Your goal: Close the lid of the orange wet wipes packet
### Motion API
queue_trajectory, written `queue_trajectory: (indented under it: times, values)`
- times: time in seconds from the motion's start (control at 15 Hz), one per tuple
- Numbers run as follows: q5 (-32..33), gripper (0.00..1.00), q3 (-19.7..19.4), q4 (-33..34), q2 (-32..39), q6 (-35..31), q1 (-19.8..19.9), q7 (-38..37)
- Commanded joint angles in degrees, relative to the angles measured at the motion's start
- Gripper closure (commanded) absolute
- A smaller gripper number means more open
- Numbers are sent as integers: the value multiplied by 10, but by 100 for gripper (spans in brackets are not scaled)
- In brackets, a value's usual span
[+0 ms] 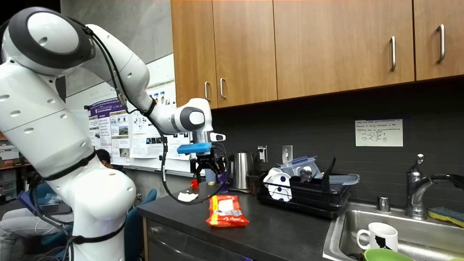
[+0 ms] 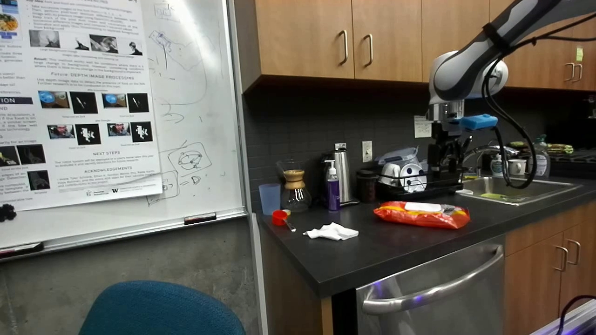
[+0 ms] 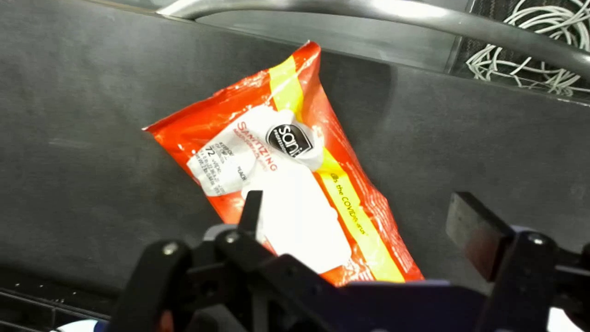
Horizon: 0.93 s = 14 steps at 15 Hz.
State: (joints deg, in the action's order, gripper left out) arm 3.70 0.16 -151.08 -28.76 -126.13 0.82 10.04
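Observation:
The orange wet wipes packet [image 1: 236, 214] lies flat on the dark counter, and it also shows in an exterior view [image 2: 414, 219] and in the wrist view [image 3: 340, 191]. The lid [image 1: 226, 205] is a white patch on its top face, seen too in an exterior view [image 2: 423, 207]. In the wrist view the lid [image 3: 302, 216] is overexposed, so I cannot tell whether it is raised or shut. My gripper [image 3: 357, 203] is open and empty. It hangs above the counter, apart from the packet, in both exterior views [image 1: 207, 171] [image 2: 445, 163]. Its left finger covers part of the lid's edge in the wrist view.
A crumpled white tissue [image 2: 332, 231] and a red scoop [image 2: 279, 217] lie near the counter's end. A purple bottle [image 2: 333, 191], a steel kettle [image 1: 242, 170] and a black dish rack [image 1: 297, 203] stand along the wall. A sink [image 1: 340, 224] lies beyond the rack.

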Motion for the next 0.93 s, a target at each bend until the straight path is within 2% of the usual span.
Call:
queue_trajectory:
  times: [0.0, 0.4, 0.47, 0.87]
  values:
    - [5, 0, 3, 25, 13, 0, -2, -37]
    - [-2, 0, -14, 54, 26, 12, 3, -41]
    - [1, 0, -10, 36, 14, 1, 0, -43]
    - [1, 0, -15, 44, 21, 3, 1, -42]
